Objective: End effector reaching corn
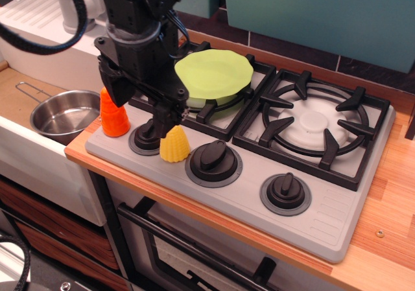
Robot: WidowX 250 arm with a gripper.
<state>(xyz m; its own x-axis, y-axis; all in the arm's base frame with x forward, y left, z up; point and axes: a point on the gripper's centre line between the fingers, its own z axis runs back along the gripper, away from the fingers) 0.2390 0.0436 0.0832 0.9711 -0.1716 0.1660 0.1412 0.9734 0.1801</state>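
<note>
The yellow bumpy dome-shaped corn [174, 146] stands on the grey front panel of the toy stove [337, 226], between the left knob [145, 137] and the middle knob [213, 158]. My black gripper [163, 118] hangs from a bulky black wrist with cables. Its narrow fingers point down just above and behind the corn's top, at its left side. The fingers are open, spread wide apart. They hold nothing that I can see.
An orange cone-shaped toy [113, 115] stands left of the left knob. A lime-green plate [214, 74] lies on the left burner. A steel pot [59, 114] sits in the sink at left. A third knob [285, 190] is further right.
</note>
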